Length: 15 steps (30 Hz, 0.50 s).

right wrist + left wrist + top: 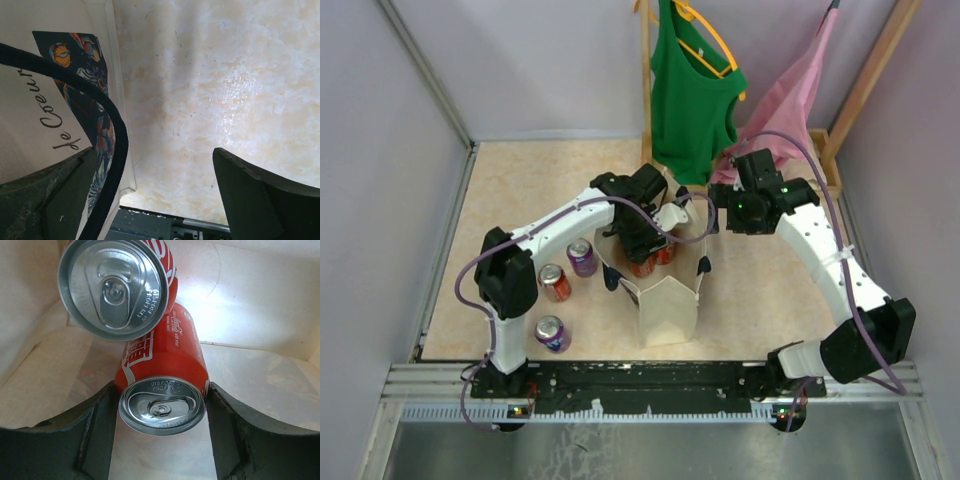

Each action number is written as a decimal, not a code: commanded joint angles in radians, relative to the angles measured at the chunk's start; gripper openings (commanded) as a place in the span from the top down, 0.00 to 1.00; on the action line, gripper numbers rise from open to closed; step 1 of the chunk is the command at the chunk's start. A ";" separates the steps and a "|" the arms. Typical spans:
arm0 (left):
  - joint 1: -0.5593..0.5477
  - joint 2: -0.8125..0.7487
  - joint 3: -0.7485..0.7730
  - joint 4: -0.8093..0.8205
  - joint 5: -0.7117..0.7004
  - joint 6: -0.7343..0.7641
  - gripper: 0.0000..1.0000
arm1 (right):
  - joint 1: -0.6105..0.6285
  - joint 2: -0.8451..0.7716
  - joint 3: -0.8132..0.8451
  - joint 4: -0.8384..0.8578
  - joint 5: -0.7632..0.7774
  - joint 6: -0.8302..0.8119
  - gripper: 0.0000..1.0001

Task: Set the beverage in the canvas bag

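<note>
The canvas bag (668, 305) is standing open-mouthed in the middle of the table. The right gripper (155, 197), jaws spread wide and gripping nothing, is sitting against its navy strap (114, 135), apparently to keep the mouth open. The left gripper (642, 250) is reaching down inside, fingers pressing both sides of a red can (162, 370), close beside a second red can (115, 287) standing in the bag.

Green tank top (690, 105) on orange hanger (712, 42), pink garment (790, 95), wooden rack (646, 90)

Upright beige canvas bag (668, 312), red cola can (162, 372) inside, touching second red can (117, 287)
</note>
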 commanded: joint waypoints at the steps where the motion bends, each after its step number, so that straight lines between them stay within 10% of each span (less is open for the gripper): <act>1: -0.005 -0.023 -0.049 0.053 -0.026 -0.026 1.00 | 0.005 -0.056 0.029 0.004 0.010 -0.001 0.01; 15: -0.013 -0.014 -0.100 0.171 -0.171 -0.118 1.00 | 0.005 -0.082 0.022 -0.010 0.009 0.000 0.01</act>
